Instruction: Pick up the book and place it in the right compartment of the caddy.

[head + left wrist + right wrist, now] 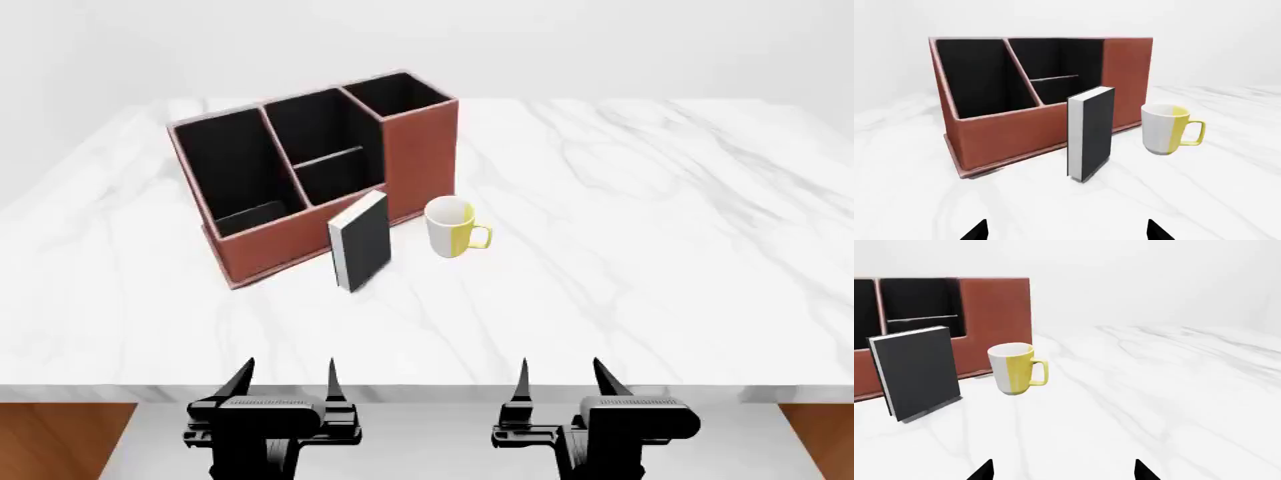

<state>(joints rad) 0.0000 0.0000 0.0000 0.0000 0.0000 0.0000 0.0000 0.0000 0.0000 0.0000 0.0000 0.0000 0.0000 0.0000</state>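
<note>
The thin dark grey hardcover book (pixel 359 240) stands upright on the white marble worktop (pixel 641 220) a little left of its centre, just in front of the red-brown leather-look caddy (pixel 287 245), white-and-yellow mug (pixel 453 227) close beside. Left gripper (pixel 286 378) and right gripper (pixel 561 376) hang at the near edge, both spread wide, holding nothing. Risks: a sideways nudge topples the freestanding book, the mug gets clipped, or the book catches the rim of the tall right compartment (pixel 400 95).

White veined marble table (pixel 641 200), smooth with a soft sheen. On it, the caddy (pixel 287 255) looks like matt red-brown leather; beside it, a glossy ceramic mug (pixel 451 228) and matt-covered book (pixel 363 245).
</note>
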